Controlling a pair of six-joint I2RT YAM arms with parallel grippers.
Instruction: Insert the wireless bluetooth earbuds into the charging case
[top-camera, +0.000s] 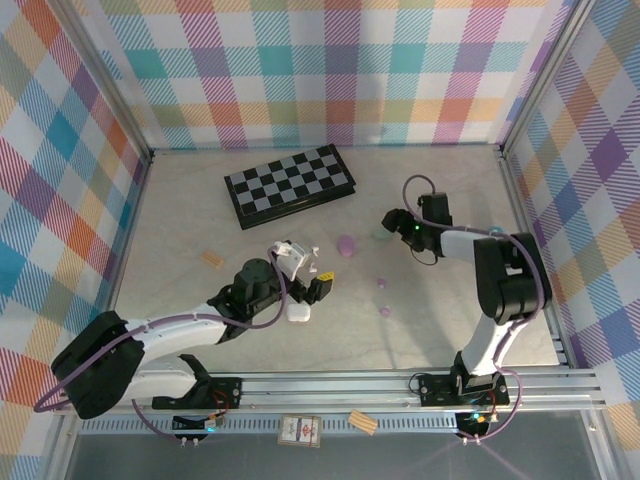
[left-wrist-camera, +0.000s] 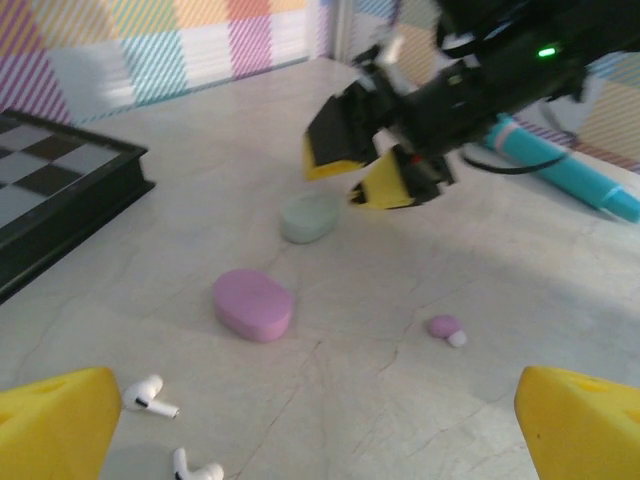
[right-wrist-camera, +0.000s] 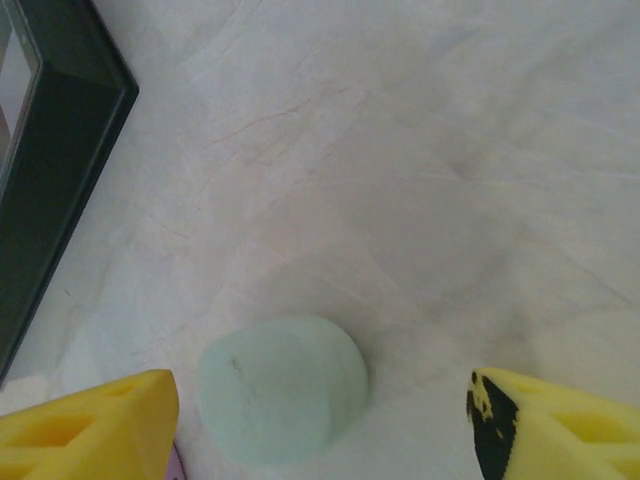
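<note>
Black-and-white folding chessboard (top-camera: 290, 185) lay nr the desk (top-camera: 180, 220) far edge. R gripper (left-wrist-camera: 358, 175), jaws apart & empty, hung just over the mint-green pebble-shaped plastic case (right-wrist-camera: 282, 388), mid-desk twd the right edge. L gripper (top-camera: 305, 268), also spread & empty, sat nr centre. Best approach, imo: centre case btwn the jaws, drop low, squeeze gently; rounded shell could squirt out. Tiny glossy white earbuds (left-wrist-camera: 150, 396) lay by L gripper; lilac earbud (left-wrist-camera: 445, 326) nearby.

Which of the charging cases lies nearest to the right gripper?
The mint-green case: it lies directly in front of the open right gripper, between its fingers in the wrist view. The lilac case lies farther off, to one side.
</note>
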